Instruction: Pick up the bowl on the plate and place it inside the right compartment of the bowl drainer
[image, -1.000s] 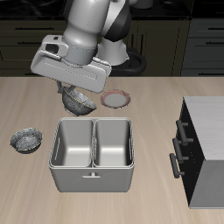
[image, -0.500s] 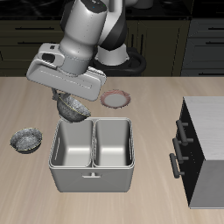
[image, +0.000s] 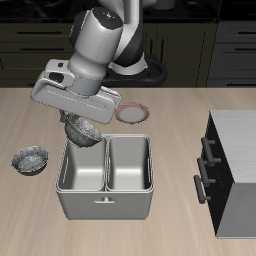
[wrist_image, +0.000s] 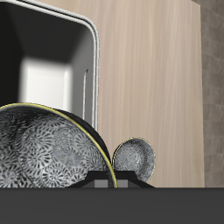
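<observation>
The gripper (image: 82, 120) is closed on the bowl (image: 84, 131), which hangs just under the wrist, clear of the tabletop (image: 180, 120) and above the back rim of the bowl drainer (image: 104, 205), over the well farther from the dark cabinet (image: 232, 170). In the wrist view the bowl (wrist_image: 48, 149) fills much of the frame close against the gripper body: a round, silver-grey metal shell with a mottled, glinting speckle and a thin yellowish rim line. It is round, so it has no long axis; in the exterior view it hangs tilted rather than level, though which way its mouth faces is hard to tell. Beneath it the drainer (wrist_image: 87, 52) shows as a smooth grey metal tub with rounded corners, and the exterior view shows a middle wall splitting it into two square wells of equal size; the right compartment (image: 82, 163) is the well below the bowl. Behind the drainer lies the plate (image: 133, 113), flat and round, pinkish-brown at the rim and pale at the centre, bare. A second bowl (image: 30, 159) of the same speckled metal sits upright on the pale wood-grain tabletop, beside the drainer on the side away from the cabinet, and also shows in the wrist view (wrist_image: 134, 157).
</observation>
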